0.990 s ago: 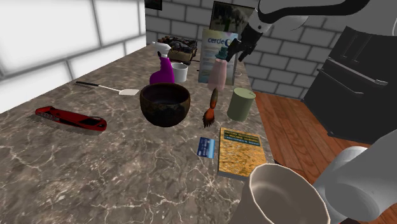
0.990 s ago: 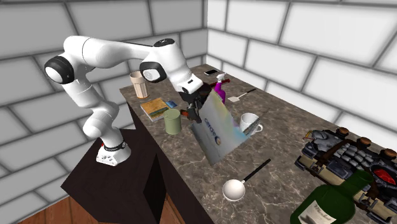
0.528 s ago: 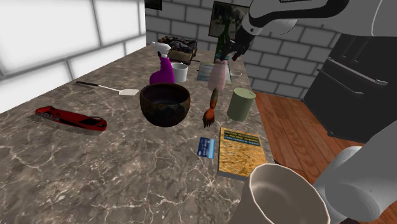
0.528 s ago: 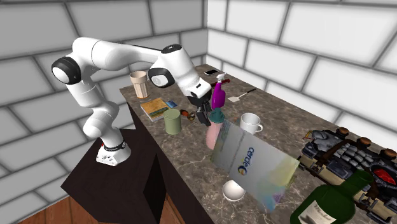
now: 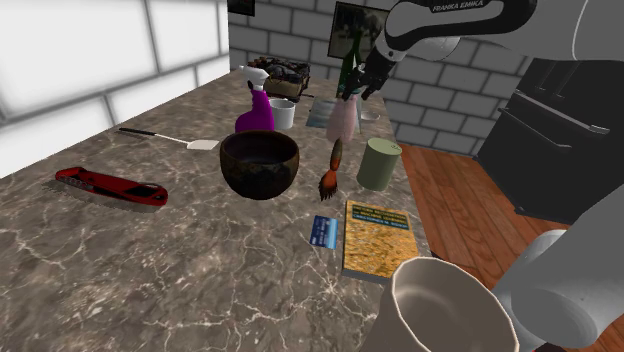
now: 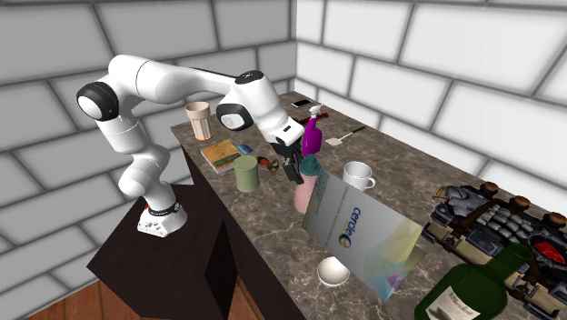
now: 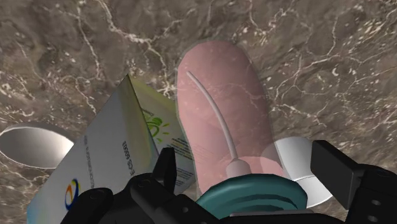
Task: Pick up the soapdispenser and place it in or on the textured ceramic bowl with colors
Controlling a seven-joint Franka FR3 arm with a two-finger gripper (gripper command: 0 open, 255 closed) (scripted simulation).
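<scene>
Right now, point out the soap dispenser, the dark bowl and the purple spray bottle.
soap dispenser (image 7: 219, 108): wrist view, pink body.
dark bowl (image 5: 258, 180): shoulder view, outer wall.
purple spray bottle (image 5: 255, 114): shoulder view, purple body.

The soap dispenser is see-through pink with a teal pump, and the bowl is a blotchy dark brown. The counter is marbled brown with white veins. There's also a purple spray bottle, a sage-green cup, a red tool, a mustard-yellow book and a white gripper with black fingers.
</scene>
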